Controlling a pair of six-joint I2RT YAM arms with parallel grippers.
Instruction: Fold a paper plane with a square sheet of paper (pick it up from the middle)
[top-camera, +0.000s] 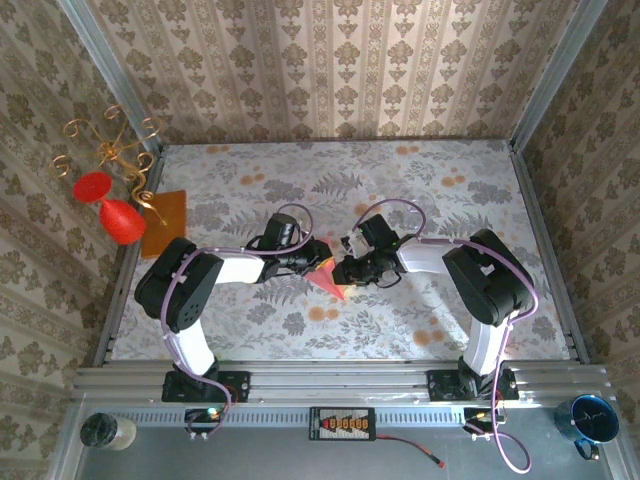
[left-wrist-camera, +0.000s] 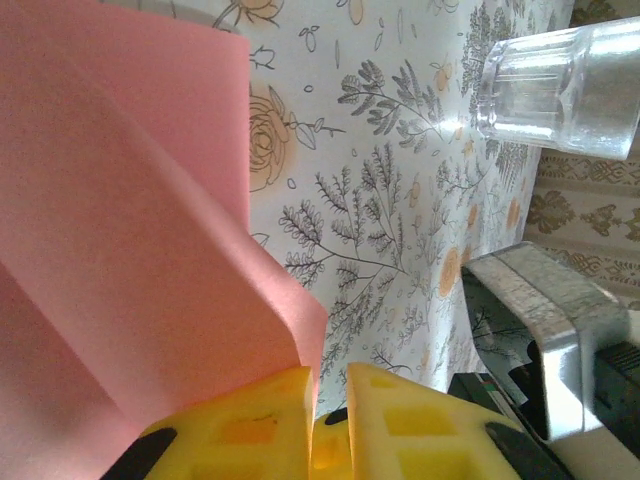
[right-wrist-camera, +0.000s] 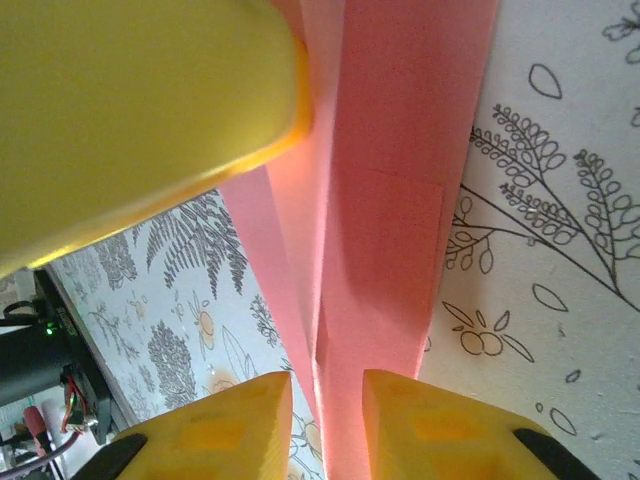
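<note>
**Seating the centre crease squarely**

The paper plane (top-camera: 329, 278), a partly folded pink sheet, sits well to the right of the orange sheet (top-camera: 165, 224), between the two grippers. The left gripper (left-wrist-camera: 330, 388), on the plane's side nearer the orange sheet, has its jaws nearly together, around a folded edge. The right gripper (right-wrist-camera: 327, 390), on the side away from the orange sheet, straddles the centre crease with its jaws slightly apart and no visible pinch. I judge the left should hold steady while the right lines up square on the crease before closing. A skewed bite would likely wrinkle the layers or pull them out of line.
</note>
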